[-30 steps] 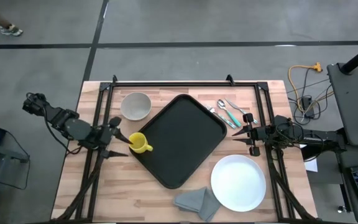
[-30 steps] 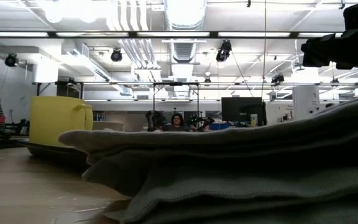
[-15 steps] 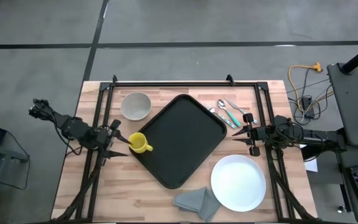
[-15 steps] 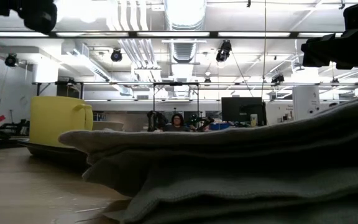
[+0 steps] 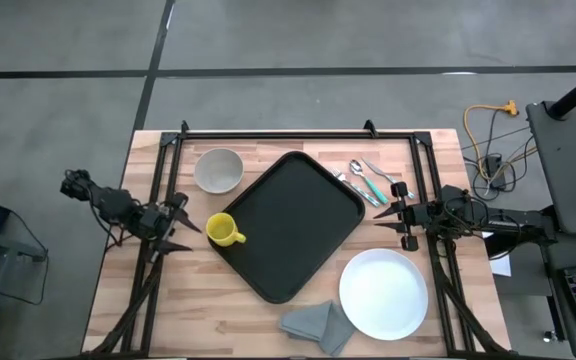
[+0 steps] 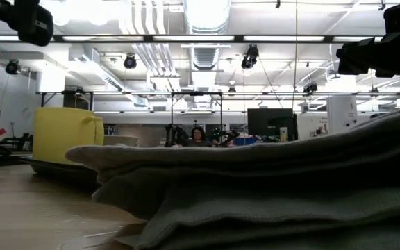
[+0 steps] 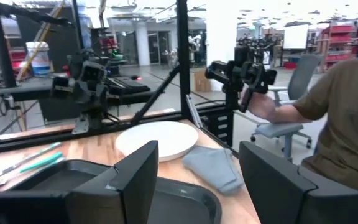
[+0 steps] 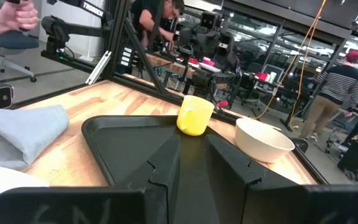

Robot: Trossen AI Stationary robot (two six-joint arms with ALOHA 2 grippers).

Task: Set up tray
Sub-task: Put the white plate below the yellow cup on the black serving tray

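Left gripper (image 5: 175,222): drawn back from the yellow mug (image 5: 224,230), jaws wide apart, empty. Right gripper (image 5: 395,213): unmoved, parted, empty, beside cutlery (image 5: 366,180). Tray (image 5: 293,225): mid-table, askew. Risk: mug standing in its left corner may tip if nudged.

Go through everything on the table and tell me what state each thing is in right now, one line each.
tray: flat on the table, turned askew, yellow mug inside it.
yellow mug: upright, in the tray's left corner.
bowl: upright, empty.
white plate: flat, empty.
grey napkin: folded, beside the plate.
cutlery: lying loose, right of the tray.
left gripper: open, holding nothing.
right gripper: open, holding nothing.
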